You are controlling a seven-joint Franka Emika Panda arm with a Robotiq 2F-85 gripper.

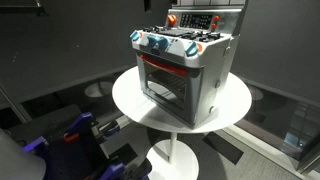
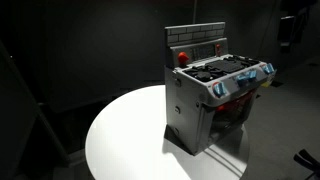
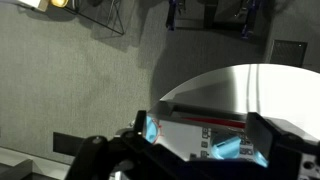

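Note:
A toy kitchen stove (image 1: 185, 70), grey with a red-trimmed oven door, blue knobs and dark burners, stands on a round white table (image 1: 130, 95). It shows in both exterior views, and in one it is seen from its side (image 2: 200, 100). In the wrist view my gripper (image 3: 205, 125) is open, its two dark fingers spread wide. The stove's knob panel (image 3: 215, 140) lies between and below the fingers, not touched. I cannot make out the gripper clearly in either exterior view.
The table (image 2: 130, 135) stands on a white pedestal (image 1: 175, 155) over grey carpet (image 3: 80, 80). Dark curtains back the scene. Blue and purple equipment (image 1: 80, 128) sits low beside the table. Dark stands (image 3: 210, 12) are on the floor beyond.

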